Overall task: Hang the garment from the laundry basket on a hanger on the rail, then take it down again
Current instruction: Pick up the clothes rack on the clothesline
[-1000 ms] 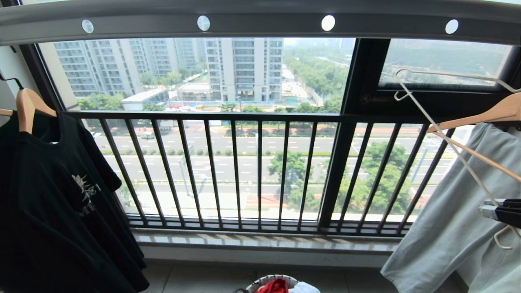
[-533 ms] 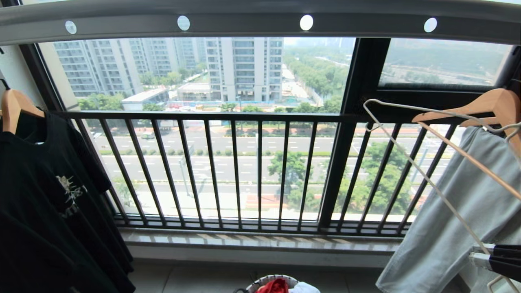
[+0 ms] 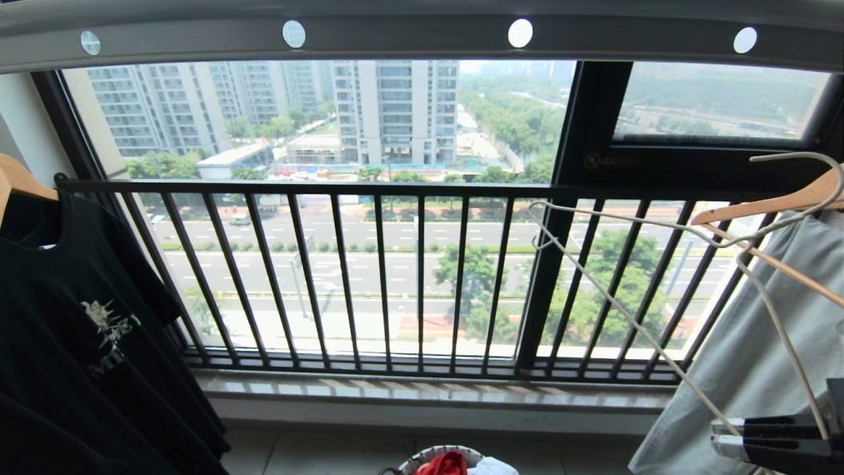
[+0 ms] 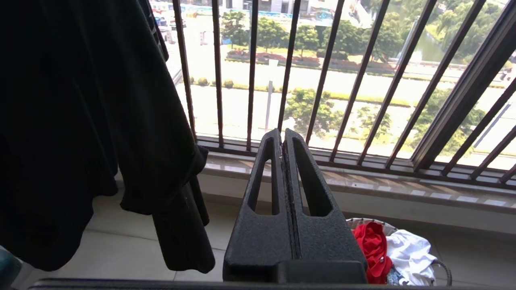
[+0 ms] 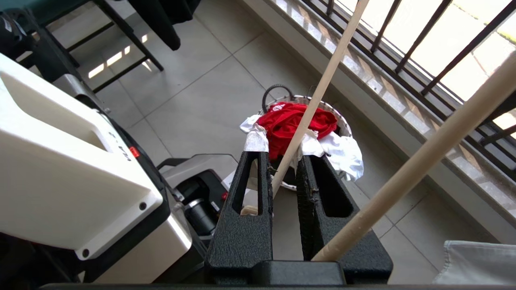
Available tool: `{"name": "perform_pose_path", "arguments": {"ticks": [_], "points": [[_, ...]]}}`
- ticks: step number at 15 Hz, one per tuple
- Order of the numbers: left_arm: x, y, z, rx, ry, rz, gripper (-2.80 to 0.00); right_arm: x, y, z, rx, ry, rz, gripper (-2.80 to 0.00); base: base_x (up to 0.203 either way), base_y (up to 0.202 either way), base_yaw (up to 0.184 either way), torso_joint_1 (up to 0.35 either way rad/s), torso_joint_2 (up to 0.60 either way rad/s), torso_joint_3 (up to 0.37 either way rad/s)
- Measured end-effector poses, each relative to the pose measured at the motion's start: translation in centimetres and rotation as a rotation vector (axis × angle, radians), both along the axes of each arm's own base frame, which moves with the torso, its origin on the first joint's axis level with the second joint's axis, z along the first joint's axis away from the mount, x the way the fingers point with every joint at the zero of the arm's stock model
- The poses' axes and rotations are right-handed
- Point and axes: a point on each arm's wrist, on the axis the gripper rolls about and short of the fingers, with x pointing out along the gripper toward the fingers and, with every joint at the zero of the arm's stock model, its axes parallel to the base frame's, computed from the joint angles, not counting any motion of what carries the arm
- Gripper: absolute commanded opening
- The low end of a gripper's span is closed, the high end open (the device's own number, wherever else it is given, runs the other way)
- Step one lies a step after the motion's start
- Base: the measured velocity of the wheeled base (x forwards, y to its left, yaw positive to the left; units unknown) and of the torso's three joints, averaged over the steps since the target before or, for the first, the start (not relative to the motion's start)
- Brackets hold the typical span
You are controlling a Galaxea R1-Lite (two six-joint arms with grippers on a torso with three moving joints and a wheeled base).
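Note:
The red garment (image 3: pixel 443 464) lies crumpled in the laundry basket (image 3: pixel 428 454) on the floor below the window. In the right wrist view the garment (image 5: pixel 294 121) sits beyond the fingertips. My right gripper (image 3: pixel 719 441), low at the right, is shut on the whitish wire hanger (image 3: pixel 636 334). The hanger slants up to the left, well below the grey rail (image 3: pixel 409 36). In the right wrist view one hanger (image 5: pixel 318 92) arm passes between the jaws of the right gripper (image 5: pixel 284 155). My left gripper (image 4: pixel 282 135) is shut and empty, held up beside the black T-shirt.
A black T-shirt (image 3: pixel 79 330) hangs at the left. A pale grey-green garment (image 3: pixel 758 343) hangs on a wooden hanger (image 3: pixel 778 198) at the right, close to my right gripper. The dark railing (image 3: pixel 395 277) fronts the window. A white cloth (image 3: pixel 491 467) shares the basket.
My right gripper has moved left and down with the wire hanger, whose far end swung lower and leftward. The rail and the black T-shirt shifted sideways.

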Motion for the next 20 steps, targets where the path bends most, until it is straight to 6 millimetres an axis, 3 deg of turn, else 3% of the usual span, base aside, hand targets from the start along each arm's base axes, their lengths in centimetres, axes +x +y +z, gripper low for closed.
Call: {"name": "perform_pose_path", "arguments": {"ticks": [10, 14, 20], "points": [[0.0, 0.0, 0.0, 0.000, -0.001, 0.000, -2.80, 5.8, 0.8, -3.4, 0.017, -0.011, 0.112, -2.80, 0.000, 0.000, 0.000, -0.094, 0.20, 0.103], [0.0, 0.0, 0.0, 0.000, -0.001, -0.001, -2.80, 7.7, 1.4, -2.7, 0.014, -0.104, 0.143, -2.80, 0.000, 0.000, 0.000, -0.141, 0.31, 0.162], [0.0, 0.0, 0.0, 0.000, 0.000, 0.000, -2.80, 8.8, 2.0, -3.5, 0.014, -0.060, 0.169, -2.80, 0.000, 0.000, 0.000, -0.141, 0.31, 0.163]]}}
